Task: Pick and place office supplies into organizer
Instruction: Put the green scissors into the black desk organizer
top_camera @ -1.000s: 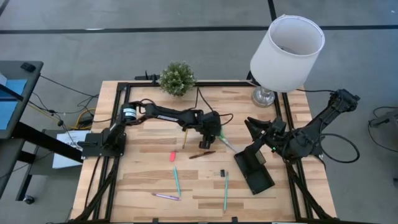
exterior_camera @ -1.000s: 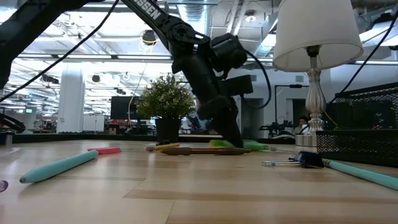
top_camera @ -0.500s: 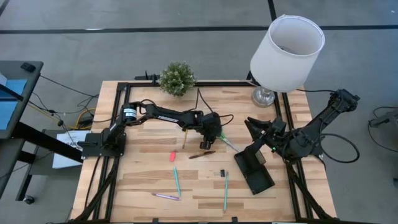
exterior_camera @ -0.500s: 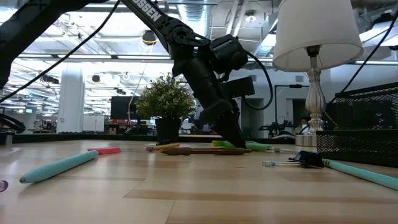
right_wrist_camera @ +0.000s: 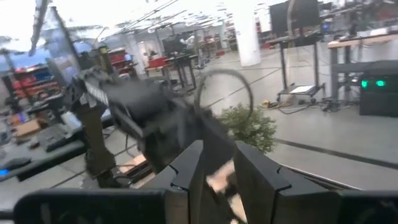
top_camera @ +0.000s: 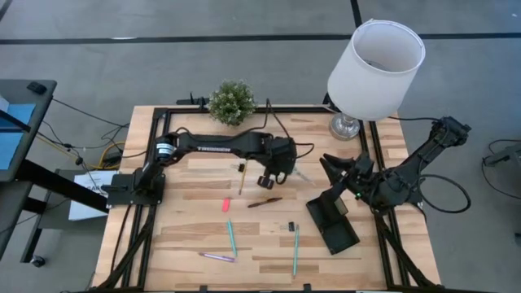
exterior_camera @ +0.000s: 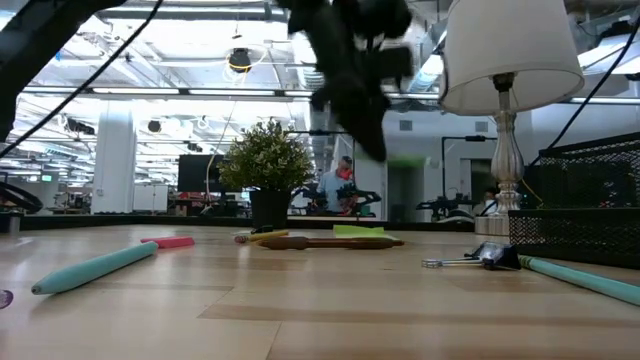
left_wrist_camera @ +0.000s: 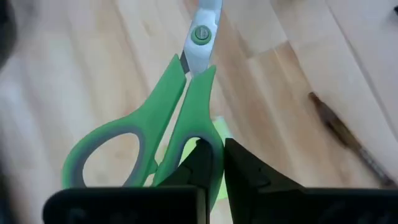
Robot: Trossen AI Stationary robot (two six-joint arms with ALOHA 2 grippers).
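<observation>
A small potted green plant stands at the far edge of a pale wooden worktop, while a table lamp with a white shade and a silver base rises at the far right corner. Seen from table height, the plant sits in a dark pot and the lamp's slender silver stem climbs to its shade, with a bright open hall of white columns, ceiling lights and desks stretching behind. Grey floor surrounds the worktop.
</observation>
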